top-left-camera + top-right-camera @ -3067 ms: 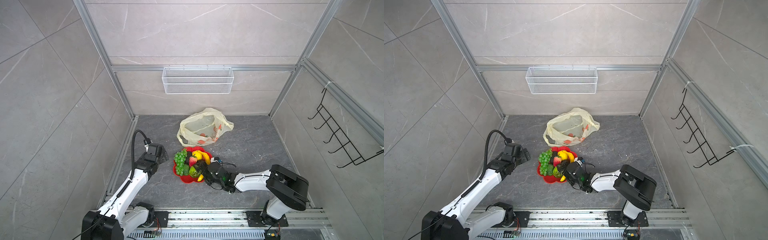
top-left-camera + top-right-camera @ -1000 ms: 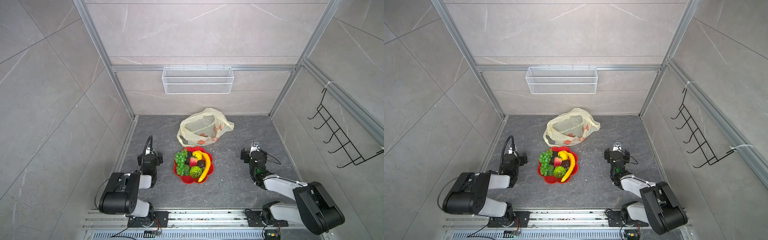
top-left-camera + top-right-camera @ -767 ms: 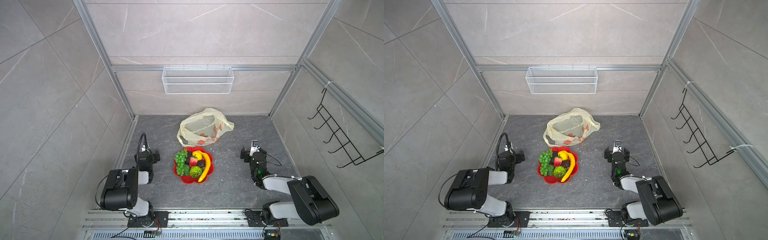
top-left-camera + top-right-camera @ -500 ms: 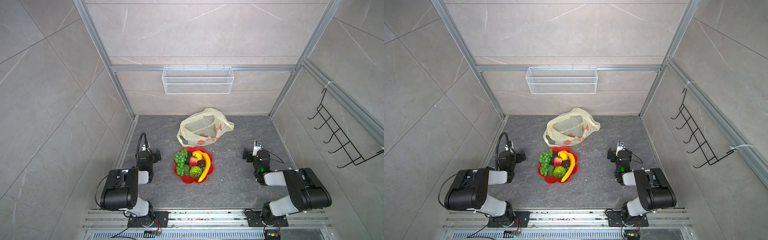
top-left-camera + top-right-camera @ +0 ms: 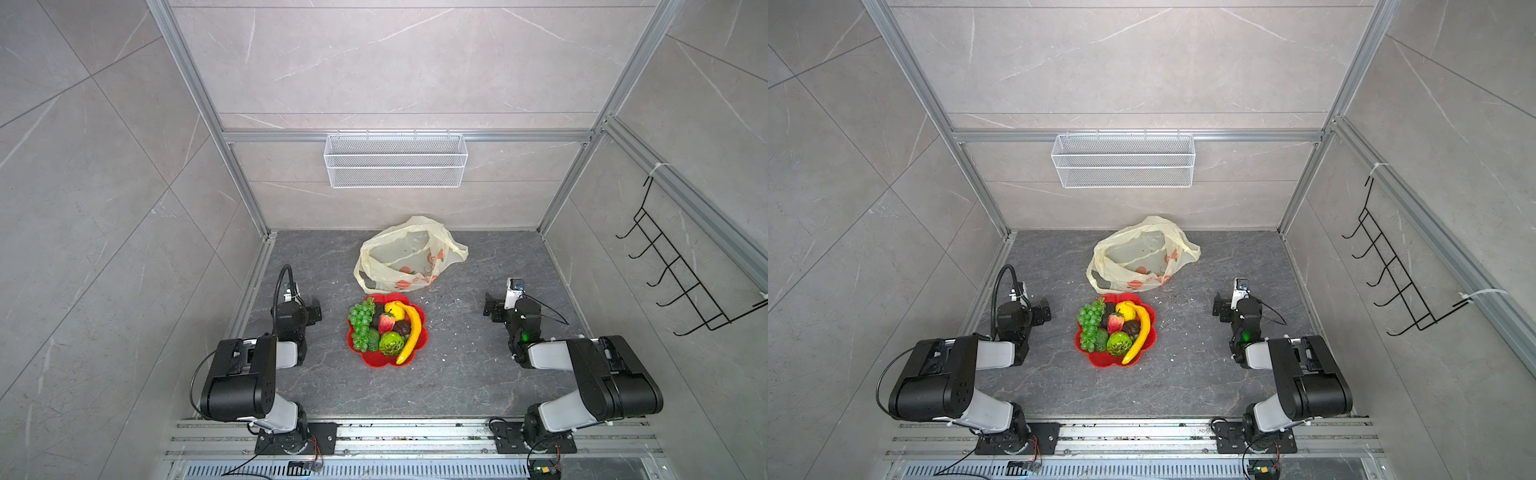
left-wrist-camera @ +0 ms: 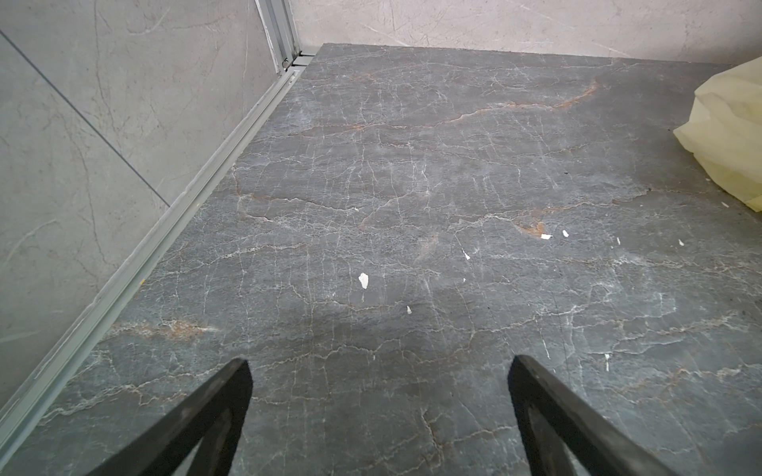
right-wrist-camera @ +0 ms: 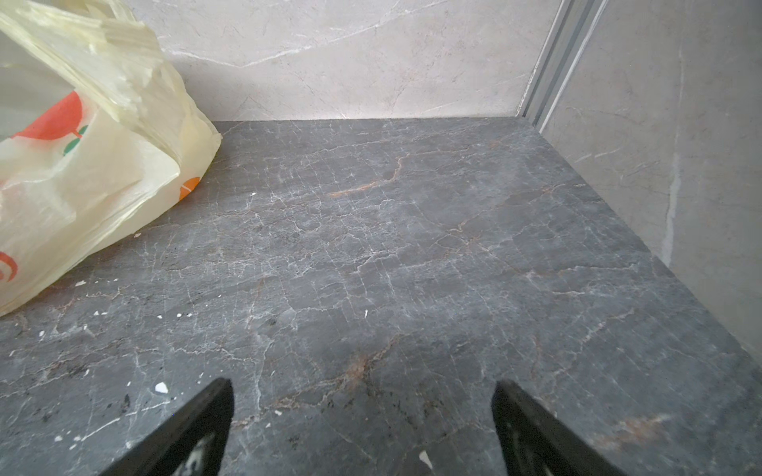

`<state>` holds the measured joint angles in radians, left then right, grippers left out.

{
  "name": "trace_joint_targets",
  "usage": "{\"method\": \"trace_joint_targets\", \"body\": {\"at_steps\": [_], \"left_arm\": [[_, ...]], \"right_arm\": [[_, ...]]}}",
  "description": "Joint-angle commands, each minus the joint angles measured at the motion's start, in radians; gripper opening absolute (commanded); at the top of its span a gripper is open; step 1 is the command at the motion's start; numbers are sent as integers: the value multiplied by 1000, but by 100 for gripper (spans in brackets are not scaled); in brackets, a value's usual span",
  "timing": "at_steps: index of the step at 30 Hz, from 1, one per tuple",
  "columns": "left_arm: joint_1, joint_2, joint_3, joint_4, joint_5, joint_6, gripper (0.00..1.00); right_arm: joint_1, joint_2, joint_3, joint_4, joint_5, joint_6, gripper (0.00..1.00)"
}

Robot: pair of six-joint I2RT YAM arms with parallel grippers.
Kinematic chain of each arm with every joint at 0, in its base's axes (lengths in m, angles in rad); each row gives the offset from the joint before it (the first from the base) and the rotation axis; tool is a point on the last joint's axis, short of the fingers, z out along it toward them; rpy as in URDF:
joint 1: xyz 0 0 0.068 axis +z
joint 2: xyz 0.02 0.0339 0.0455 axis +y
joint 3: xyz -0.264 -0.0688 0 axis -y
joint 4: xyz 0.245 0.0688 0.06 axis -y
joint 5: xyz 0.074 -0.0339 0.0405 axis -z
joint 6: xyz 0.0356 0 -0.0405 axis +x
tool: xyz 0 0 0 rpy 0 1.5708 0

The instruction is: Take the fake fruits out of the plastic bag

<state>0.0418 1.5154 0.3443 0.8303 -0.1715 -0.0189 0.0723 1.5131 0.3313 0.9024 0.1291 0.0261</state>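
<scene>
Both my grippers sit low over the dark veined bench (image 5: pixel 457 374), well apart, one on either side of the work. My left gripper (image 6: pixel 379 362) has its jaws spread wide and holds nothing; only bare stone with a few white flecks (image 6: pixel 363 280) shows between its fingers. My right gripper (image 7: pixel 363 385) is spread just as wide and grips nothing either. The plastic bag (image 5: pixel 409 257) lies slumped on the bench ahead of both grippers and between their lines, its mouth gaping upward. One pale-yellow corner of it shows at the edge of my left wrist view, and its side with the orange-red prints lies near my right gripper, on its inner side, not touching it. The fake fruits (image 5: pixel 384 328) are outside the bag, heaped on a red flower-shaped plate (image 5: pixel 376 361) midway between my two grippers and just on my side of the bag. Grape bunch (image 5: pixel 360 324), strawberry (image 5: pixel 386 323), banana (image 5: pixel 411 332) and green knobbly ball (image 5: pixel 390 343) crowd together there. A white wire basket (image 5: pixel 395 166) hangs on the wall far ahead, above the bag.
</scene>
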Motion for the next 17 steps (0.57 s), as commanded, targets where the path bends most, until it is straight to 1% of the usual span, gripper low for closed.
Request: {"method": "trace_joint_targets", "body": {"at_steps": [1,17], "left_arm": [[1,-17,10,25,18,-17,100],[1,-17,9,25,18,-16,100]], "right_arm": [[-3,0,17,2,-13,10,100],[-5,0,19,-2,-16,11,100]]}}
